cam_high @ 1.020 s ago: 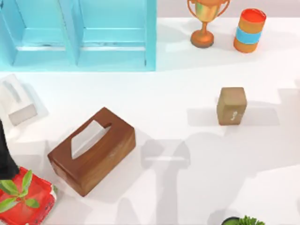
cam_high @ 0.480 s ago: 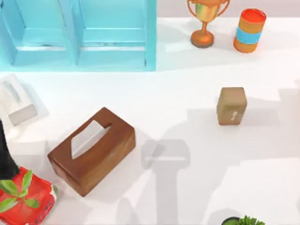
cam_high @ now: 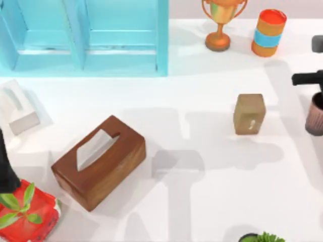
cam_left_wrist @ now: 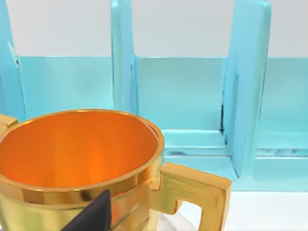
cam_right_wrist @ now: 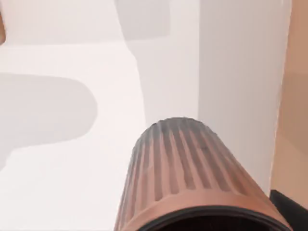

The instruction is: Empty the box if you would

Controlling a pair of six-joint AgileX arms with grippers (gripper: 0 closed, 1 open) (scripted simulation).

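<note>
Entering at the desk's right edge since a second ago: our right gripper (cam_high: 309, 78), pinching a ribbed brown cup (cam_high: 315, 114). Brown wooden tissue box (cam_high: 99, 161) sits front-left, untouched. Left gripper's fingers: cannot tell.

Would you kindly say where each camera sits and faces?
Top view: above the table, looking down; right arm at right edge beside a ribbed brown cup, left arm at left edge.
Left wrist view: on the left wrist, facing the blue rack past a gold cup.
Right wrist view: on the right wrist, facing the ribbed brown cup and table.
Top and right wrist views share that cup.
</note>
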